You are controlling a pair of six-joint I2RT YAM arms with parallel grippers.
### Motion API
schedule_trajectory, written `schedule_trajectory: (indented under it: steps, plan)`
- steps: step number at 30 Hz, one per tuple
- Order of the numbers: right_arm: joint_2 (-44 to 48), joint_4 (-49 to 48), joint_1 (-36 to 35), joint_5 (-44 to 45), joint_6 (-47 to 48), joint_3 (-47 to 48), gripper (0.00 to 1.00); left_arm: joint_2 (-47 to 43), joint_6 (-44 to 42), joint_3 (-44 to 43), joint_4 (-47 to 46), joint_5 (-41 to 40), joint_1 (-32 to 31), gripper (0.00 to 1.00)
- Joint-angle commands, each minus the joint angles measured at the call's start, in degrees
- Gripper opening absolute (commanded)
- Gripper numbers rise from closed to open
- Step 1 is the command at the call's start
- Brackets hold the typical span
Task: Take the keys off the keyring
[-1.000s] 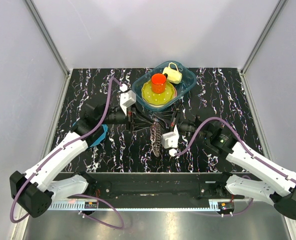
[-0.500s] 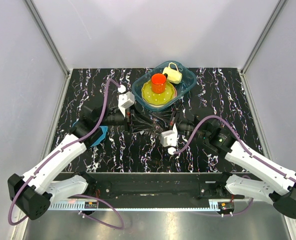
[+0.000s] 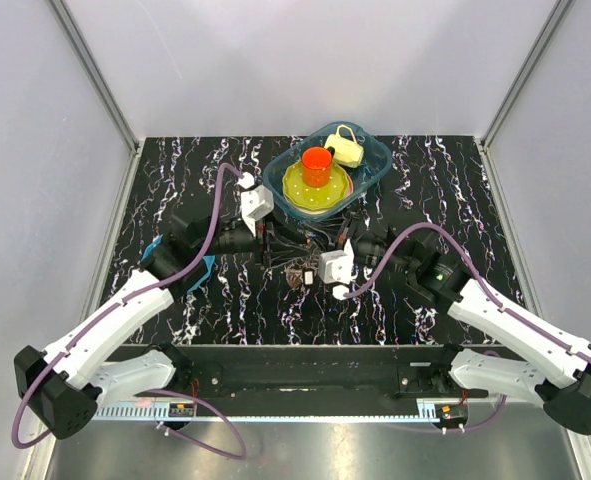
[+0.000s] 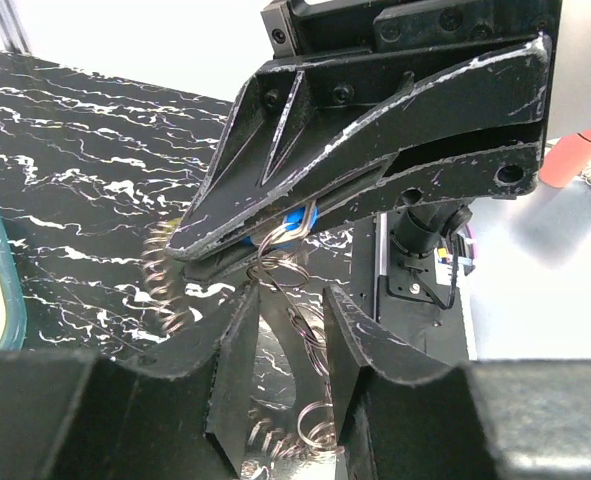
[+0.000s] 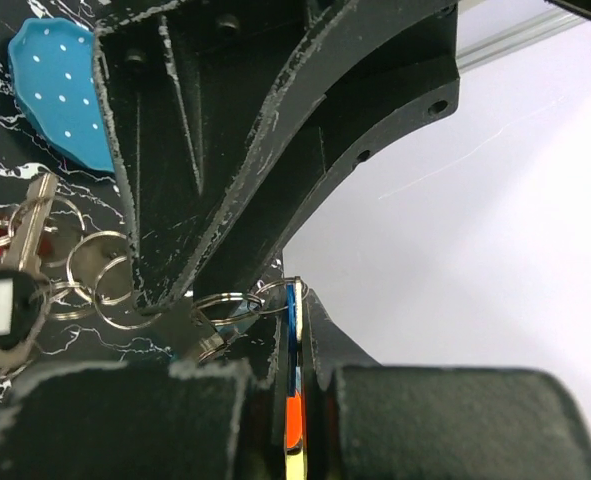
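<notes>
— Where is everything sitting right now?

— The keyring [image 4: 165, 282] is hanging bunched from the right gripper above the middle of the counter [image 3: 425, 190], between the two arms and just in front of the clear tub [image 3: 380, 160]. Its keys [image 3: 297, 266] are crowding together like a coil, so I am not managing to pick out single ones.

— What are the right fingers [image 4: 225, 240] doing?

— They are clenching flat on what I am taking for a blue-headed key [image 4: 297, 221], with a small split ring [image 4: 280, 268] hanging from it.

— And the left fingers [image 3: 273, 240]?

— They are standing parted and grasping nothing. Thin wire rings [image 4: 307, 335] are dangling through the gap between them, touching neither side as far as I am able to see.

— So how should this step be going?

— I am reading it as a pull-apart. The right side is anchoring the key, so the left should be closing on the wire right beside it, not on the loose rings lower down. Then it should be working the wire's split open and sliding the key head along, rather than tugging straight.

— What are you worrying about?

— The wire is looking thin and slippery. A shallow pinch is probably going to slip, and a hard pull risks dragging the whole bunch.
</notes>
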State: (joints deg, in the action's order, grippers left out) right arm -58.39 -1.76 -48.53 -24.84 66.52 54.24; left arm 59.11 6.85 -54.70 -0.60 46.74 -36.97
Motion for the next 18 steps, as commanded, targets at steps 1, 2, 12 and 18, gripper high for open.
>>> schedule_trajectory:
  steps: [1,2,12,18]
  plan:
    - [-0.06,-4.48,0.19,1.72,-4.38,3.59,0.0,-2.07,-2.28,0.38,-2.04,-5.16,-0.82,0.37]
    - [-0.14,-4.39,0.19,2.07,-4.82,3.59,0.0,-2.42,-2.37,0.47,-1.95,-5.86,-0.82,0.37]
    - [-0.06,-3.52,0.19,4.18,-8.95,3.86,0.0,-5.23,-2.9,3.19,-4.94,-12.55,-0.91,0.42]
    - [-0.14,-3.34,0.19,5.68,-10.62,3.86,0.0,-8.57,-2.63,3.81,-4.58,-16.15,-0.91,0.45]
